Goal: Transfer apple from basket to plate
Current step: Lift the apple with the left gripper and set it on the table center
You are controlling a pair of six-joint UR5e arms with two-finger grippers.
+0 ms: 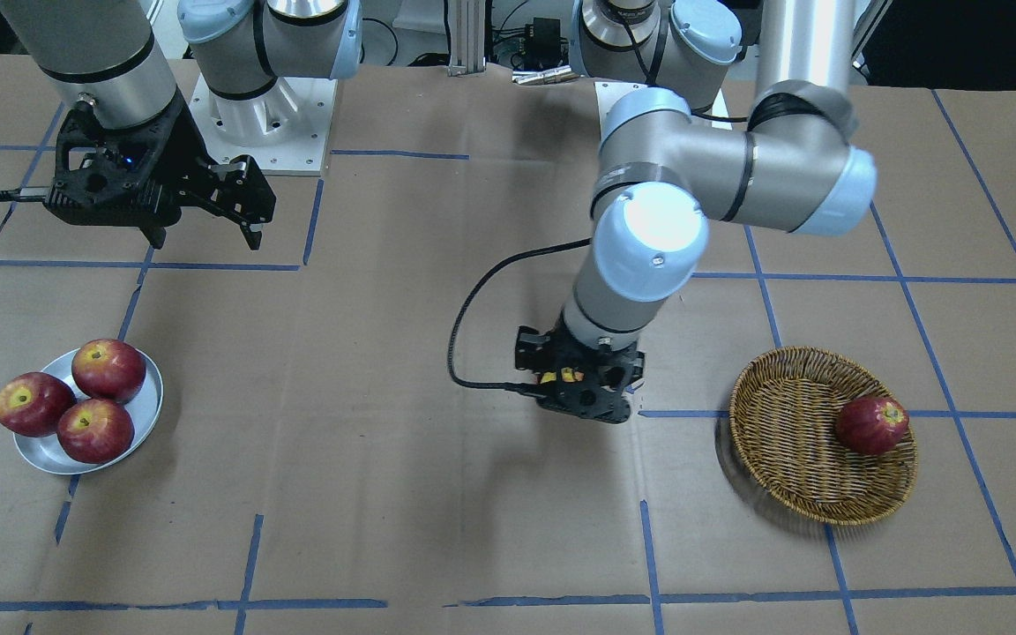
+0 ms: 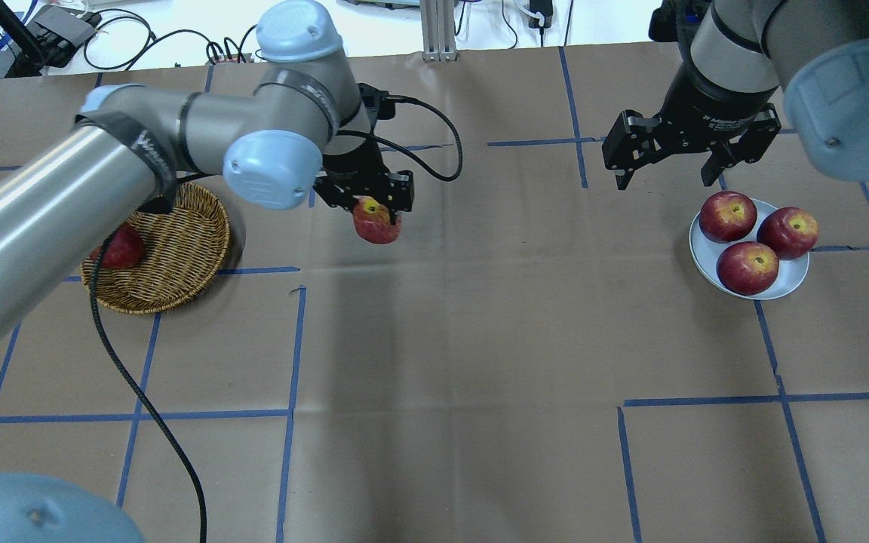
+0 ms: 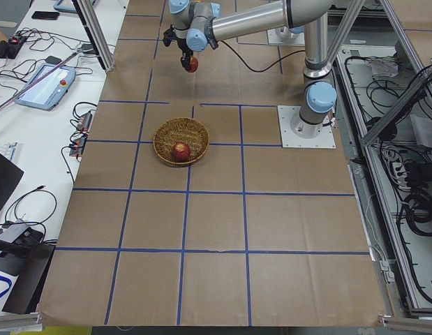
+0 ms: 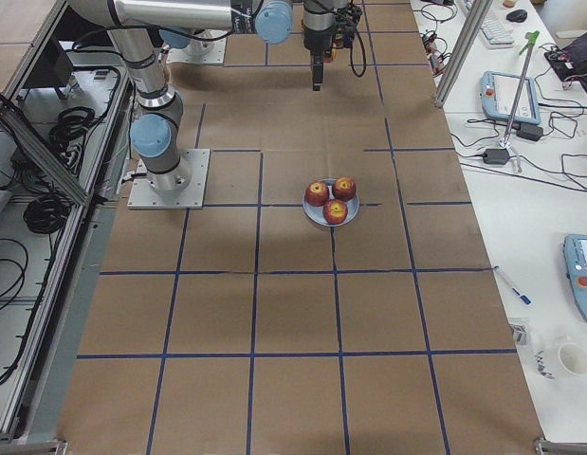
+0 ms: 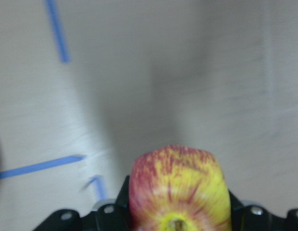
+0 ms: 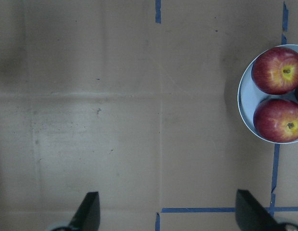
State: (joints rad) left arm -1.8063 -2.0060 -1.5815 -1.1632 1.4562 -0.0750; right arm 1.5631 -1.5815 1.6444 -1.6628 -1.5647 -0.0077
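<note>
My left gripper is shut on the apple, red with a large yellow streaked patch, and holds it above the table to the right of the basket. The apple fills the bottom of the left wrist view. The wicker basket lies at the left and holds one dark red apple. The grey metal plate at the right carries three dark red apples. My right gripper is open and empty, hovering just left of and behind the plate.
Brown paper with blue tape lines covers the table. The left arm's black cable hangs over the table's left front. In the front-facing view the basket is at the right and the plate at the left.
</note>
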